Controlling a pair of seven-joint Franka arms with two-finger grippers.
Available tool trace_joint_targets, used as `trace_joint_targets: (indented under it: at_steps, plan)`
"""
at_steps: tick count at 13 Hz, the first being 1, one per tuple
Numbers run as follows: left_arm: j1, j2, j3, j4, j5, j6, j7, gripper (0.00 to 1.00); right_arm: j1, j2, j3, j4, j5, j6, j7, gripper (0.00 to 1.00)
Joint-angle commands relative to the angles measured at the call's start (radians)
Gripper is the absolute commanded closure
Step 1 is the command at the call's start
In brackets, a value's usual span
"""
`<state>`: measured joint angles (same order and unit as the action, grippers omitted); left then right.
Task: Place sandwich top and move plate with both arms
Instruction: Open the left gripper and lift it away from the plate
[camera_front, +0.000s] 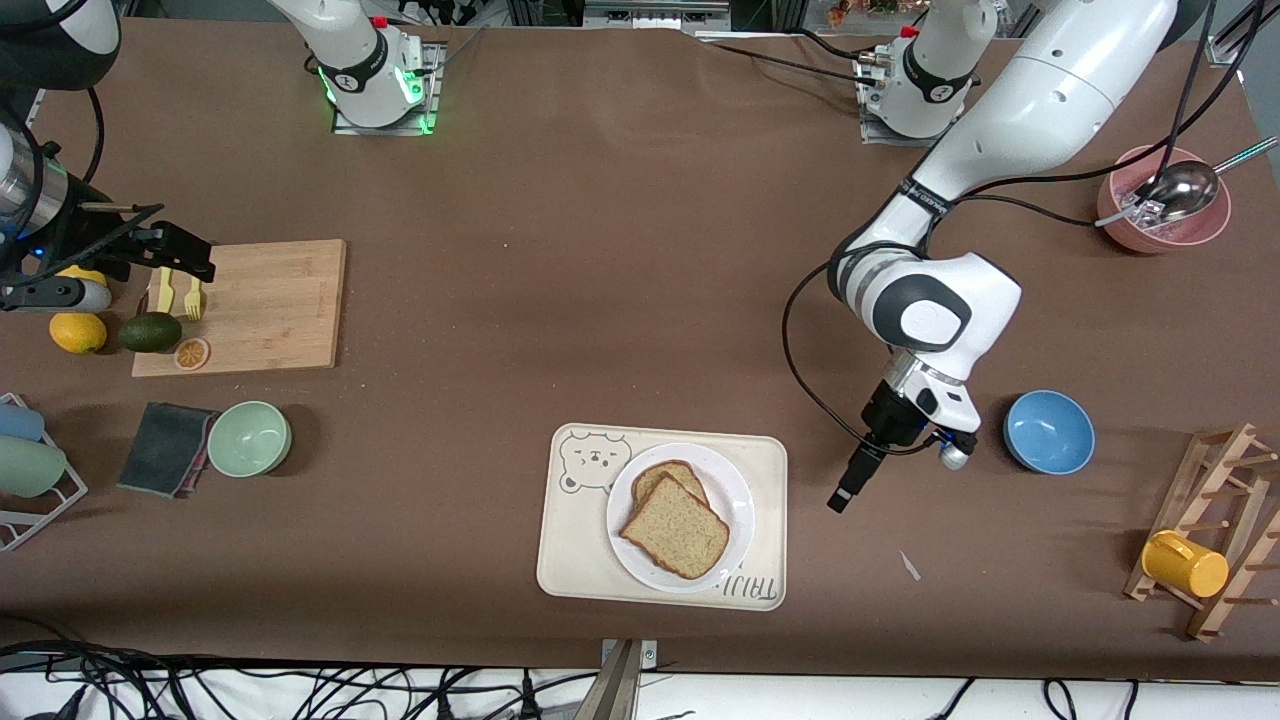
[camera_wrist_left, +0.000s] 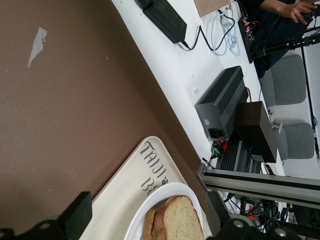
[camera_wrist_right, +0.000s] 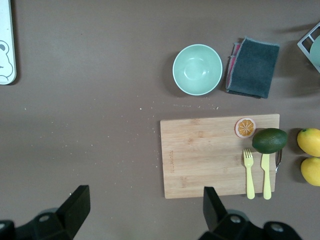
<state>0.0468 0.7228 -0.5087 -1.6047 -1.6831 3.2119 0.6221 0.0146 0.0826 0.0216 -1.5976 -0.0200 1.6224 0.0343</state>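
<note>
The sandwich top (camera_front: 678, 527) lies on the plate (camera_front: 735, 495), stacked on another slice — the plate sits on the tray (camera_front: 570, 545). The left gripper (camera_front: 850, 490) hovers over the table beside the tray, jaws spread and empty. The right gripper (camera_front: 165, 252) hangs over the cutting board (camera_front: 270, 305) — well apart from the tray, jaws wide and empty.
</note>
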Motion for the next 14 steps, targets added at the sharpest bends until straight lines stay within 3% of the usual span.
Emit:
trace_joint_targets:
  at_steps: [1, 9, 14]
  plan:
    - [0.056, -0.066, -0.005, -0.089, 0.156, -0.097, -0.166, 0.00, -0.007, -0.011, 0.004, -0.010, -0.011, -0.004, 0.010, 0.00]
    - [0.232, -0.183, 0.016, -0.216, 0.938, -0.601, -0.763, 0.00, -0.007, -0.011, 0.004, -0.010, -0.011, -0.004, 0.010, 0.00]
    - [0.234, -0.302, 0.096, -0.222, 1.347, -0.860, -1.034, 0.00, -0.007, -0.011, 0.004, -0.010, -0.011, -0.004, 0.010, 0.00]
